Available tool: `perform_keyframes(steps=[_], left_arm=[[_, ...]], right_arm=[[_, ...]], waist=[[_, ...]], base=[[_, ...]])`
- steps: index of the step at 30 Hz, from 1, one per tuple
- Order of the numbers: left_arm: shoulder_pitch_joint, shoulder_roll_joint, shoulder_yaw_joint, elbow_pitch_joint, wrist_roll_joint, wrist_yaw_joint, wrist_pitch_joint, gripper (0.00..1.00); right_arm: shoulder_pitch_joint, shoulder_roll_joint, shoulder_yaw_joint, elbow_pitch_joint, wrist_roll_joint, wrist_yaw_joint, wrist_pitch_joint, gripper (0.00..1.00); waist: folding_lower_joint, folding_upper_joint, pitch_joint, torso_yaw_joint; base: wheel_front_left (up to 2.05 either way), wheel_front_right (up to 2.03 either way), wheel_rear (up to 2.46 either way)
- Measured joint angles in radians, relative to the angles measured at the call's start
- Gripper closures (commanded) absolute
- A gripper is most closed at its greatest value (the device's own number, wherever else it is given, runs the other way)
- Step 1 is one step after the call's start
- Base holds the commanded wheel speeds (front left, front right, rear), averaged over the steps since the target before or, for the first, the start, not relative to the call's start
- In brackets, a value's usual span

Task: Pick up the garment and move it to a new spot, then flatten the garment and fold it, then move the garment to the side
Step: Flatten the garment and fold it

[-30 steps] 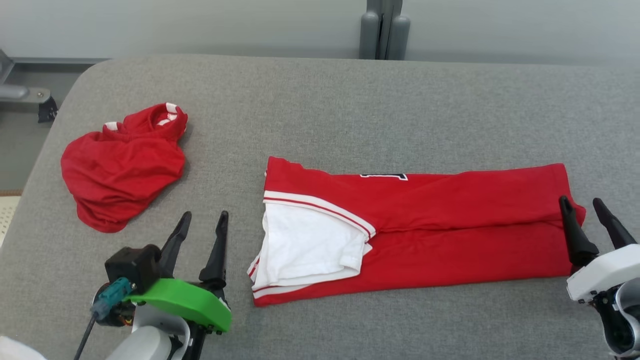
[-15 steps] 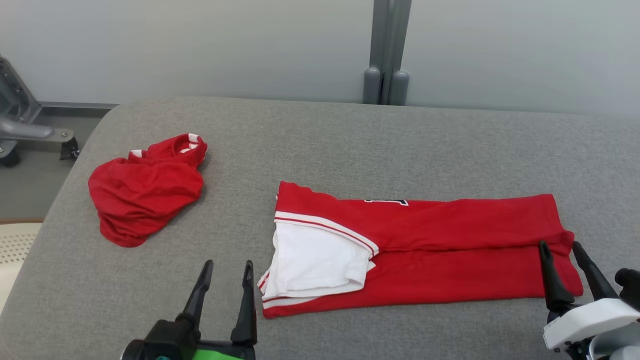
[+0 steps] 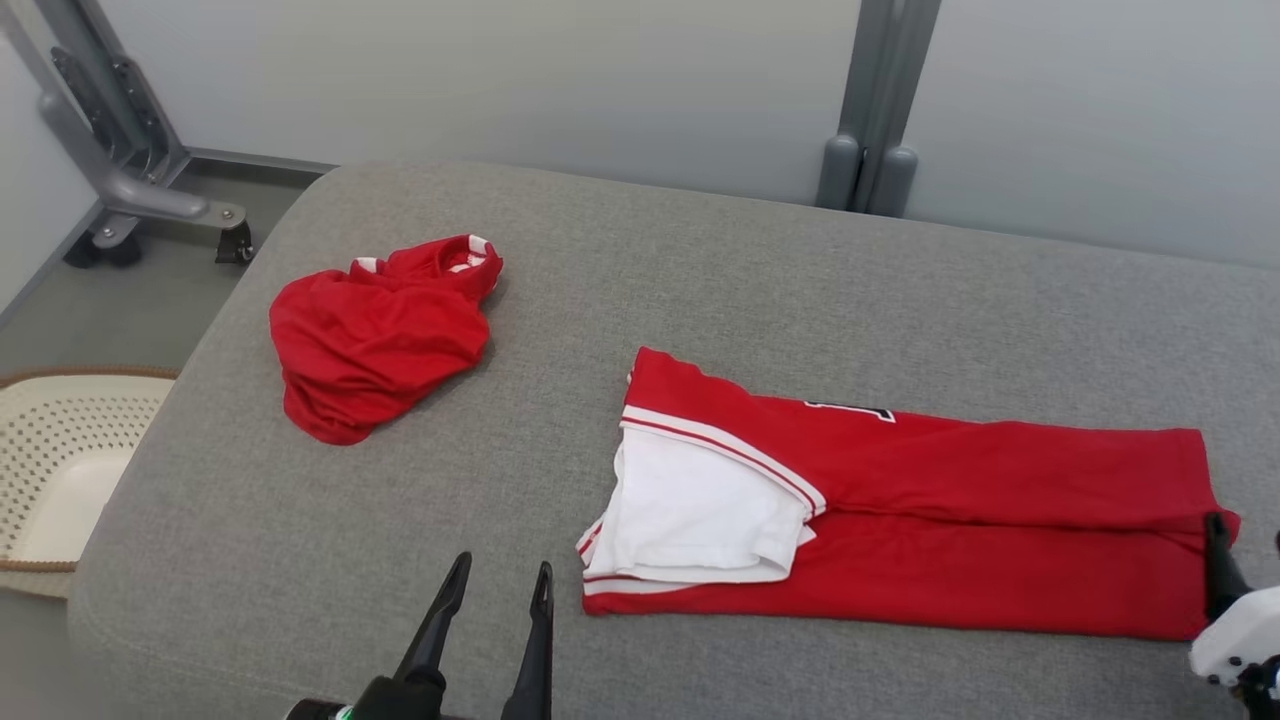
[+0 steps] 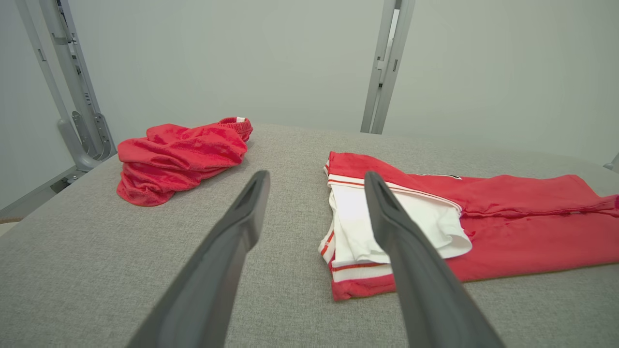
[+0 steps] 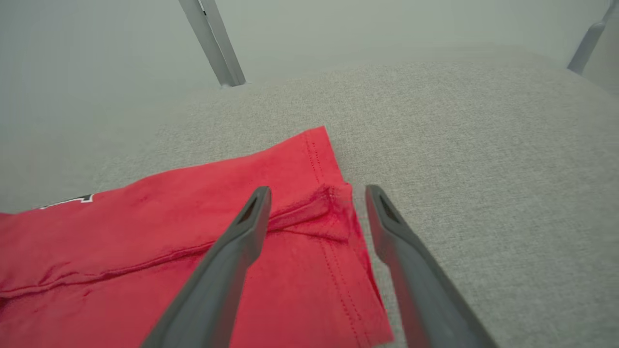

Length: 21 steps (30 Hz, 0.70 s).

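Head swung left; my left gripper (image 3: 503, 563) backed to 7 o'clock of the garment (image 3: 1000, 500), right gripper (image 5: 316, 193) at 3. Both apart, empty; long fold looked done.

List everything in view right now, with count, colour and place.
garment: one, red with white sleeve and striped trim, folded in a long strip, centre-right on the table.
crumpled cloth: one, red with white-striped trim, bunched on the table's far left.
table: one, grey fabric top, under both.
basket: one, cream, perforated, on the floor left of the table.
wheeled stand: one, grey metal, on the floor past the table's left corner.
post: one, grey, against the back wall.
left gripper: one, dark fingers, open, empty, near the garment's sleeve end.
right gripper: one, dark fingers, open, empty, at the garment's hem end.
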Motion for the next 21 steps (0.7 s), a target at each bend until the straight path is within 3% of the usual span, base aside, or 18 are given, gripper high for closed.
perform_keyframes(steps=[5, 14, 15, 16, 17, 18, 21], left_arm=[[-0.011, -0.016, 0.004, 0.005, 0.02, -0.031, 0.0, 0.0], [-0.033, -0.031, 0.006, 0.018, 0.03, -0.055, 0.0, 0.0], [-0.036, -0.031, 0.005, 0.019, 0.03, -0.058, 0.0, 0.0], [-0.039, -0.032, 0.005, 0.019, 0.03, -0.058, 0.0, 0.0], [-0.041, -0.032, 0.006, 0.019, 0.031, -0.058, 0.0, 0.0], [-0.041, -0.033, 0.006, 0.019, 0.032, -0.058, 0.0, 0.0], [-0.041, -0.034, 0.008, 0.018, 0.033, -0.058, 0.0, 0.0]], right_arm=[[-0.092, -0.025, -0.107, 0.129, -0.134, 0.0, 0.061, 0.0], [-0.155, 0.006, -0.221, 0.261, -0.278, 0.0, 0.126, 0.0], [-0.16, 0.009, -0.23, 0.271, -0.284, 0.0, 0.129, 0.18], [-0.164, 0.01, -0.234, 0.278, -0.291, 0.0, 0.128, 0.5], [-0.169, 0.013, -0.238, 0.283, -0.293, 0.0, 0.128, 0.5], [-0.176, 0.017, -0.24, 0.289, -0.293, 0.0, 0.125, 1.0], [-0.186, 0.026, -0.233, 0.299, -0.295, 0.001, 0.119, 1.0]], waist=[[0.0, 0.0, 0.032, 0.031], [0.0, 0.0, 0.086, 0.076], [0.0, 0.0, 0.09, 0.078], [0.0, 0.0, 0.094, 0.08], [0.0, 0.0, 0.097, 0.081], [0.0, 0.0, 0.099, 0.08], [0.0, 0.0, 0.101, 0.072]], base=[[0.0, 0.0, 0.0], [0.0, 0.0, 0.0], [0.0, 0.0, 0.0], [0.0, 0.0, 0.0], [0.0, 0.0, 0.0], [0.0, 0.0, 0.0], [0.0, 0.0, 0.0]])
